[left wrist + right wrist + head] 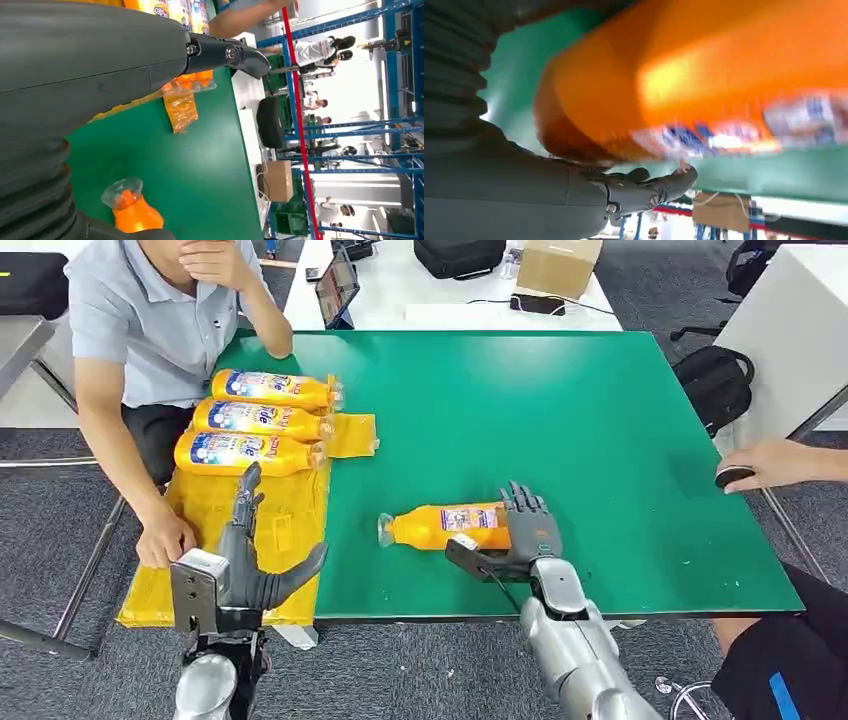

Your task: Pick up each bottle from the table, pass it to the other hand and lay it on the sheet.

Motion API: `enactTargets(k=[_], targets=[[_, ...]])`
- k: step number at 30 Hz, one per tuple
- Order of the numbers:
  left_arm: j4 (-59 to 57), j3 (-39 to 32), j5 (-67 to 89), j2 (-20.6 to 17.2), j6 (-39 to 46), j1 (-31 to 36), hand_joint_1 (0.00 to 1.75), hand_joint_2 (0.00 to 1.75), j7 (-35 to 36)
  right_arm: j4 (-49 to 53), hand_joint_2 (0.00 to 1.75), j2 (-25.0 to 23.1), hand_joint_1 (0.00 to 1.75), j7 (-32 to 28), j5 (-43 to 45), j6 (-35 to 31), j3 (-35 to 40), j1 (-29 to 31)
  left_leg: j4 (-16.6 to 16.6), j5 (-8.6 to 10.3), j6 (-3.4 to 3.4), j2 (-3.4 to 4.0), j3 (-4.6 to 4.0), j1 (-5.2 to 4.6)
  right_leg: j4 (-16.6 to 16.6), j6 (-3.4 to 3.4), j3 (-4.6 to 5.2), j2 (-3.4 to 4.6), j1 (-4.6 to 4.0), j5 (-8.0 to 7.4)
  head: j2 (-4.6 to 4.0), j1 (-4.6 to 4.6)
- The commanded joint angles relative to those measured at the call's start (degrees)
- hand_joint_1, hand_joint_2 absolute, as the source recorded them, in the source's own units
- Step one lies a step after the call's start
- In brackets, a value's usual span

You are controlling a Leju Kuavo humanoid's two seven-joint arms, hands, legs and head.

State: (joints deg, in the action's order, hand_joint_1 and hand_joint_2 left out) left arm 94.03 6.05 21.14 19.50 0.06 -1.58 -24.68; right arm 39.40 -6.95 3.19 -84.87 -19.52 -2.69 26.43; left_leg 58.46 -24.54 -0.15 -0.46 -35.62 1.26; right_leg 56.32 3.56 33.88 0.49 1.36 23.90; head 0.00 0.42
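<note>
**Low centre of the table: right hand at the base of the fourth bottle**

Near the front edge of the green table (560, 430), low and just right of centre in the head view, lies an orange bottle (440, 526) on its side. Its long axis runs roughly left to right across the frame, the clear cap pointing left and the base pointing right into the right hand (522, 536). That hand is set around the base end: fingers stand behind the bottle, the thumb reaches under its near side, and the right wrist view shows the orange body close against the palm. Whether the hand has actually clamped down cannot be told; the bottle seems to be resting on the table.

The left hand (243, 565) hovers at the lower left of the head view, over the yellow sheet (290, 520), fingers spread and holding nothing. The bottle lies to its right, cap end toward it, so the cap end is probably what the left hand will receive once the right hand lifts and carries the bottle leftward.

Three more orange bottles (262, 420) lie side by side on the far part of the sheet, in the upper left, caps pointing right. A seated person (150, 320) leans at the table's left edge, one hand on the sheet's near corner. Another person's hand (775, 462) rests at the right edge.
</note>
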Motion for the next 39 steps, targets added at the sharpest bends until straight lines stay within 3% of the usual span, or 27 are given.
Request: enactTargets(k=[1, 9, 14, 16, 18, 20, 23, 26, 32, 35, 39], targets=[[-5.3, 0.0, -0.5, 0.5, 0.1, 4.2, 0.00, 1.75, -0.2, -16.0, 1.75, 3.7, 1.71, -1.3, -3.9, 1.1, -1.5, 6.4, -0.1, -0.01, 0.09, -0.12, 0.24, 0.00, -0.1, -0.16, -0.30, -0.20, -0.04, 0.05, 0.00, 0.00], [-5.3, 0.1, -0.5, 0.5, 0.1, 4.1, 0.00, 1.75, -0.2, -16.4, 1.75, 3.4, 1.75, -2.4, -3.0, 1.6, -2.3, 6.2, 0.0, 0.00, 0.05, -0.13, 0.25, 0.02, -0.1, -0.10, -0.29, -0.18, -0.05, 0.04, 0.00, 0.00], [-7.6, 0.1, -0.7, 0.5, -0.1, 5.6, 0.00, 1.75, -1.0, -17.0, 1.75, 1.9, 1.75, -16.0, 9.3, 4.5, -10.3, 5.1, -0.1, 0.01, 0.09, -0.25, 0.42, 0.03, -0.1, -0.20, -0.50, -0.35, -0.08, 0.07, 0.00, 0.00], [-8.3, 0.4, -0.9, 0.5, 0.0, 6.3, 0.00, 1.75, -1.2, -14.6, 1.75, 0.0, 1.75, -26.5, 19.4, 4.9, -15.6, 4.4, -0.1, 0.01, 0.04, -0.17, 0.33, 0.03, -0.1, -0.11, -0.35, -0.22, -0.06, 0.04, 0.00, 0.00], [-7.9, 0.6, -1.2, 0.5, 0.3, 6.1, 0.00, 1.75, -1.2, -11.0, 1.75, -1.8, 1.75, -31.9, 24.8, 4.1, -17.5, 3.7, -0.1, -0.01, 0.03, -0.07, 0.39, 0.04, -0.1, -0.13, -0.37, -0.13, -0.07, 0.03, 0.00, 0.00], [-6.2, 0.9, -1.4, 0.5, 0.6, 5.3, 0.00, 1.75, -1.2, -3.9, 1.75, -3.6, 1.75, -32.1, 27.5, 5.8, -16.5, 1.5, -0.1, -0.04, 0.03, 0.14, 0.42, 0.04, -0.1, -0.19, -0.35, -0.03, -0.08, 0.02, 0.00, 0.00], [-5.3, 0.9, -3.2, 0.5, 1.1, 4.6, 0.00, 1.75, -1.5, 13.5, 1.75, -8.2, 1.75, -37.5, 40.0, 8.4, -15.9, -4.1, 0.0, -0.05, 0.02, 0.13, 0.30, 0.03, 0.0, -0.19, -0.22, -0.04, -0.07, 0.05, 0.00, -0.02], [-5.0, 0.7, -7.2, 0.5, 0.0, 4.2, 0.00, 1.75, -1.4, 26.2, 1.75, -10.8, 1.75, -35.6, 44.8, 11.2, -14.1, -8.6, 0.0, -0.05, 0.03, 0.09, 0.13, -0.01, 0.1, -0.14, -0.07, -0.02, -0.03, 0.06, 0.00, 0.00], [-5.3, 0.7, -7.2, 0.5, 0.0, 4.3, 0.00, 1.75, -1.4, 25.9, 1.75, -10.2, 1.75, -35.3, 45.1, 11.5, -13.8, -8.8, 0.0, -0.08, 0.09, -0.07, 0.22, 0.00, 0.1, -0.18, -0.24, -0.23, -0.04, 0.14, 0.00, 0.02], [-8.3, 0.5, -22.8, 0.5, -9.7, 3.9, 0.00, 1.75, 2.0, 29.5, 1.75, -12.2, 1.75, -42.3, 52.5, 7.1, -15.9, -9.7, 0.0, -0.08, 0.07, 0.04, 0.15, -0.01, 0.0, -0.18, -0.15, -0.05, -0.04, 0.07, 0.00, -0.02], [-7.5, 2.5, -25.4, 0.5, -7.8, 3.0, 0.00, 1.75, -7.2, 39.9, 1.75, -10.6, 1.75, -43.2, 65.0, -3.9, -10.5, -14.4, 0.0, -0.01, 0.04, -0.20, 0.02, -0.07, 0.0, -0.14, -0.04, -0.25, 0.03, 0.10, 0.00, -0.02]])
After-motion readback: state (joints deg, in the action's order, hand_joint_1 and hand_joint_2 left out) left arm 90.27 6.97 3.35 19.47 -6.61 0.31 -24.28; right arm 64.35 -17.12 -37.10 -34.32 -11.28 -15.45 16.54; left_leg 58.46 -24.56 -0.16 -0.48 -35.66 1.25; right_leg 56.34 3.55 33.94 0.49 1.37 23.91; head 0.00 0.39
